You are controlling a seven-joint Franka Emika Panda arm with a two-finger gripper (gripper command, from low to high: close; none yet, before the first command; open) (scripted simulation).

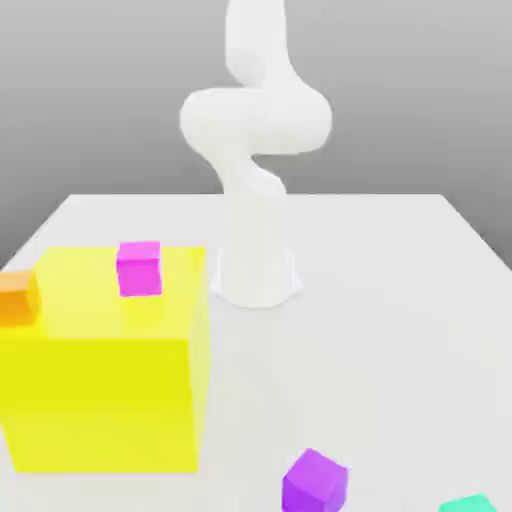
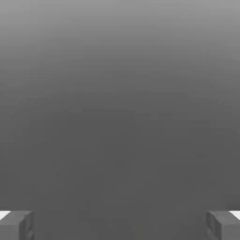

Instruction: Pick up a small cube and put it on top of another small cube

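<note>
A small teal-green cube (image 1: 468, 503) lies on the white table at the near edge, toward the exterior view's right, partly cut off by the frame. In the hand view my gripper (image 2: 120, 225) stands open. Its two grey fingertips (image 2: 16, 225) sit far apart with nothing between them, and plain grey background lies beyond. The white arm (image 1: 255, 120) rises from its base at the middle of the table and bends upward past the top of the exterior view.
A big yellow block (image 1: 105, 390) stands at the exterior view's left. A pink cube (image 1: 139, 268) sits on top of it, an orange cube (image 1: 18, 296) at its left edge. A purple cube (image 1: 314, 481) lies near the teal cube.
</note>
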